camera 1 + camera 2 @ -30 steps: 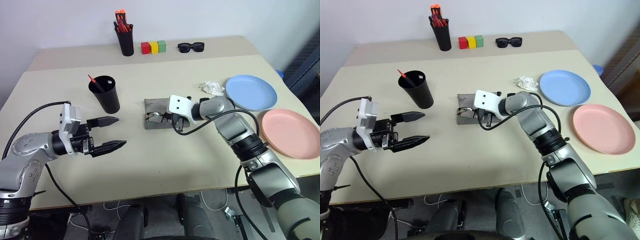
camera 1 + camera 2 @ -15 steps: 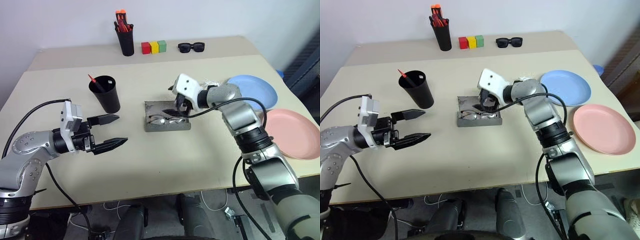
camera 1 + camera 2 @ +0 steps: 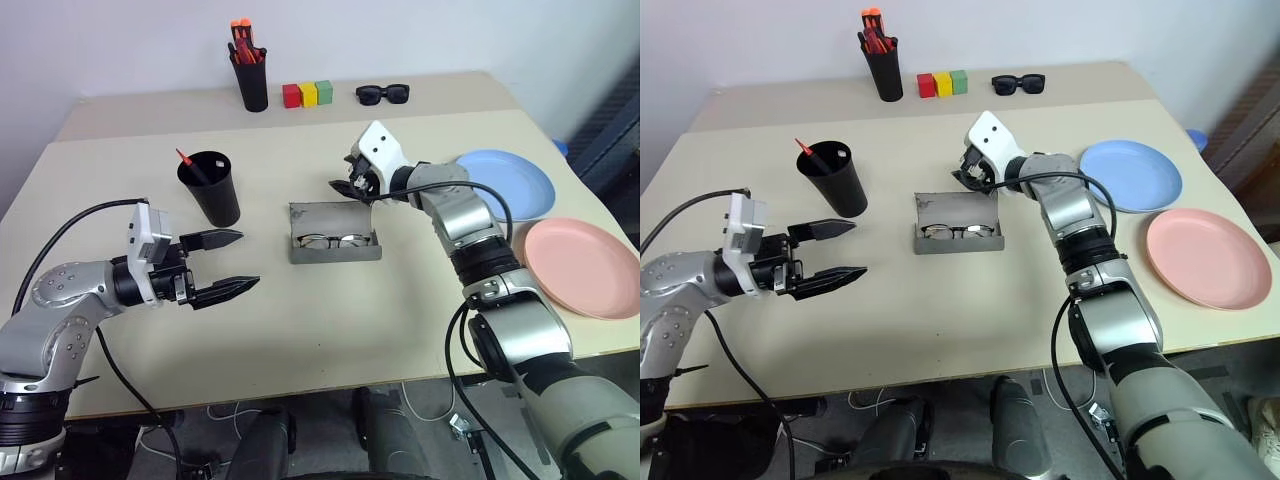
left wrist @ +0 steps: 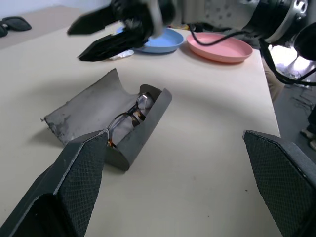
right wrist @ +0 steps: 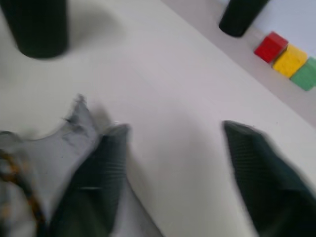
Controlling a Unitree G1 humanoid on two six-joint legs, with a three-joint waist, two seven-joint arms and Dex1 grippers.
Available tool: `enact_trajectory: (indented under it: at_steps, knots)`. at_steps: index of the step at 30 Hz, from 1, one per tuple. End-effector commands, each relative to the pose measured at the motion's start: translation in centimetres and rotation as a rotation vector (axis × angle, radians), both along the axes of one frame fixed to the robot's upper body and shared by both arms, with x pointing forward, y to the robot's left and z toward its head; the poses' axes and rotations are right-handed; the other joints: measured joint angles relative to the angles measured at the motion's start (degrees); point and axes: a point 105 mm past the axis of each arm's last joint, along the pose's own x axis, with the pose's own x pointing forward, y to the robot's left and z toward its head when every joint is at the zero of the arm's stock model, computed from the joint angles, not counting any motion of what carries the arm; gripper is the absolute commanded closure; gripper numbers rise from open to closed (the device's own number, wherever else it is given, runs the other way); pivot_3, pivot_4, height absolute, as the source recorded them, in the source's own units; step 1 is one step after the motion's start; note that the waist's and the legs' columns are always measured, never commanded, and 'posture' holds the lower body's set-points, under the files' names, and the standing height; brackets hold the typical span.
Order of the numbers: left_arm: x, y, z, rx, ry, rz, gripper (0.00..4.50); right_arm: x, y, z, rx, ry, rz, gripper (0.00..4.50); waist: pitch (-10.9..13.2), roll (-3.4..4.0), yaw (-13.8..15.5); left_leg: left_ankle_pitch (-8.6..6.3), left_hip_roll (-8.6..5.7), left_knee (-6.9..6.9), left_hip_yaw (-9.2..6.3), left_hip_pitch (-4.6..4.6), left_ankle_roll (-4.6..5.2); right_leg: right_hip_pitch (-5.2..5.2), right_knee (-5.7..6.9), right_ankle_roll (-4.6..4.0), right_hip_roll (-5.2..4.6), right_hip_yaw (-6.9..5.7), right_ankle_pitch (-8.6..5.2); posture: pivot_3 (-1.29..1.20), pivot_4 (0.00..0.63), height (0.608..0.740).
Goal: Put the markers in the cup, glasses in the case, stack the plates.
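the glasses are lying inside the open grey case at mid-table, partly hidden by its near wall. the right gripper is hovering just beyond the case's far edge, fingers spread, holding nothing. the left gripper is hanging spread wide and empty, near-left of the black cup, which is hiding most of a red marker.

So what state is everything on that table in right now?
Case: lid open, lying flat.
Glasses: inside the case.
Cup: upright, a red marker in it.
Blue plate and pink plate: side by side, unstacked.
Left gripper: open, empty.
Right gripper: open, empty, behind the case.
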Motion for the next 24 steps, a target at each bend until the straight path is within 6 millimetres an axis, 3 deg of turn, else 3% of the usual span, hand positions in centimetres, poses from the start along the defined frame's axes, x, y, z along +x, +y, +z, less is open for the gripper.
enact_trajectory:
  at_steps: [1,3,12,24]
  knots:
    - [-0.1,0.0,0.9,-0.001,-0.046,-0.004,0.00,1.6,-0.1,3.2,0.012,-0.150,-0.081,3.48,0.0,0.02,-0.1,0.00,-0.01,0.00,0.00,0.00,0.00,0.00,0.00,0.00,0.00,0.00,0.00,0.00,0.150,0.740]
    - [-0.2,0.0,0.9,-0.001,-0.044,-0.001,0.00,2.2,-0.7,3.1,-0.037,-0.182,-0.117,4.46,0.0,0.04,-0.2,0.00,0.00,-0.01,0.00,0.01,0.00,-0.01,0.00,0.00,0.01,0.01,0.00,0.00,0.150,0.740]
    - [-0.4,-0.1,0.8,-0.002,-0.038,0.007,0.00,2.2,-1.6,-0.2,-0.293,-0.198,-0.038,4.46,0.0,0.04,-1.4,0.00,0.00,-0.09,-0.02,0.03,0.00,-0.02,-0.01,-0.01,0.01,0.01,0.00,0.00,0.150,0.740]
    - [-0.4,-0.3,0.8,-0.009,-0.033,0.003,0.00,1.7,-2.5,-2.0,-0.365,-0.154,0.020,4.46,0.0,0.05,-1.5,0.01,0.00,-0.15,-0.02,0.06,-0.01,-0.02,-0.01,-0.01,0.03,0.03,0.00,0.00,0.150,0.740]
